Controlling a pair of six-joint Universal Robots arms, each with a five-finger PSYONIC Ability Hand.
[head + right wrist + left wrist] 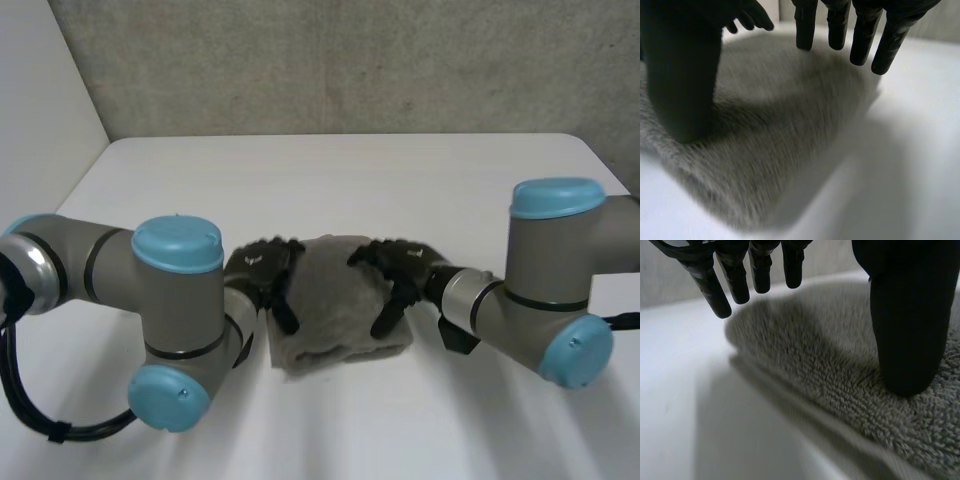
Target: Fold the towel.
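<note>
Folded grey towel (335, 300) lying on the white table (350, 180), at lower centre of the frame, between both hands. Left hand (262, 270) at its left edge: fingers straight, loose, gripping nothing, thumb tip down on the cloth. Right hand (400, 272) at the right edge, the same: fingers straight above the towel, thumb resting on it.

I have bare white table (350, 180) open all round the folded grey terry towel (335, 310), widest beyond it. The black left hand (262, 272) and black right hand (398, 268) block its two side edges, fingers straight.
</note>
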